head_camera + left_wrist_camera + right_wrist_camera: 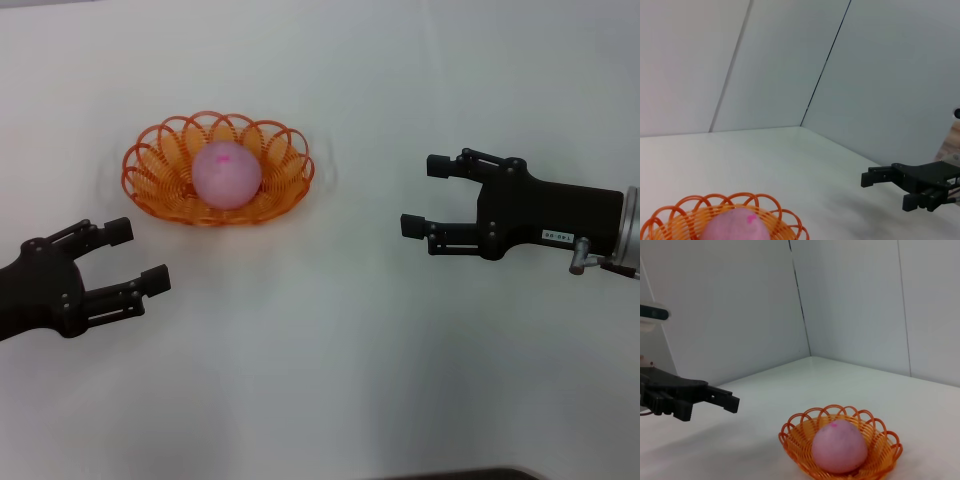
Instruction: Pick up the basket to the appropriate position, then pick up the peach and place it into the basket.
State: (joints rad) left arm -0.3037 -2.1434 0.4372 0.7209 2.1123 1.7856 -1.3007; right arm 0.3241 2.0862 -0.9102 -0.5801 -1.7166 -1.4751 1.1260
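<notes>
The orange wire basket [160, 190] [690, 210] [800, 445] rests on the white table, left of centre. Inside it lies the pale pink peach [227, 174] [735, 227] [839, 448], showing a darker pink blotch on top. My left gripper [135, 256] is open near the table's left front, below the basket and apart from it. On the right, my right gripper [426, 195] [887, 190] stands open, level with the basket and well clear of it, with nothing between its fingers. The left gripper [715, 397] also shows far off in the right wrist view.
A plain white table [330, 380] lies all around the basket. White wall panels [790, 60] stand behind it, meeting at a corner. A dark edge [460, 474] shows at the table's front.
</notes>
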